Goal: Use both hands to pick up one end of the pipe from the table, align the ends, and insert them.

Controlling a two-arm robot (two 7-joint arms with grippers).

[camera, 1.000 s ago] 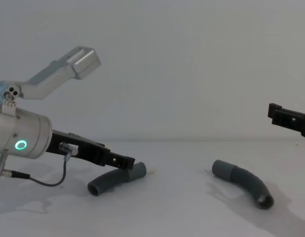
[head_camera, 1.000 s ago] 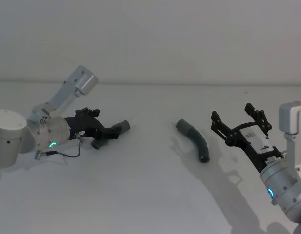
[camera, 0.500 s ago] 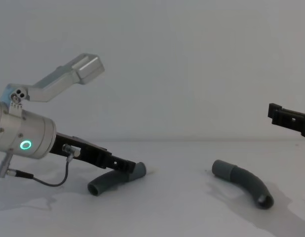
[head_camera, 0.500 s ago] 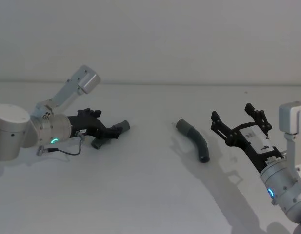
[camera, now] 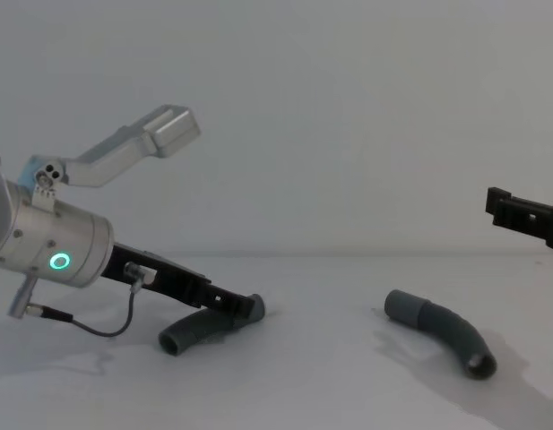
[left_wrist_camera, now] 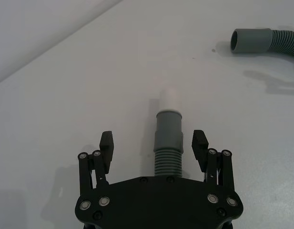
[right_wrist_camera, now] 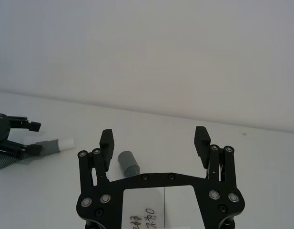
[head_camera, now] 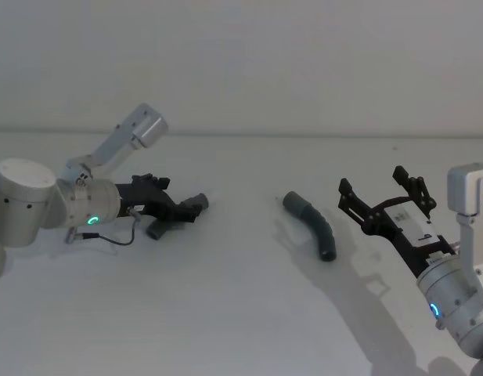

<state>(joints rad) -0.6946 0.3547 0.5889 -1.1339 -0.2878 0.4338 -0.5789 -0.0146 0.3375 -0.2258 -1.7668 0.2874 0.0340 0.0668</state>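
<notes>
Ribbed grey rubber suggests light, bendy pieces; the stiffer cuff [left_wrist_camera: 168, 129] looks the surest hold. One pipe piece [left_wrist_camera: 167, 160] lies on the counter [head_camera: 225, 313] between the released jaws of the left gripper [left_wrist_camera: 153, 140]. The other piece [head_camera: 313, 223] lies near the right gripper [head_camera: 372, 180], whose jaws also gape.

Two pipe pieces [head_camera: 199, 202] [head_camera: 312, 225], two tools [head_camera: 186, 211] [head_camera: 371, 178], one table [head_camera: 225, 313]

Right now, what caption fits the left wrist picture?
Open left gripper straddles the white-sleeved hose piece on the table.
</notes>
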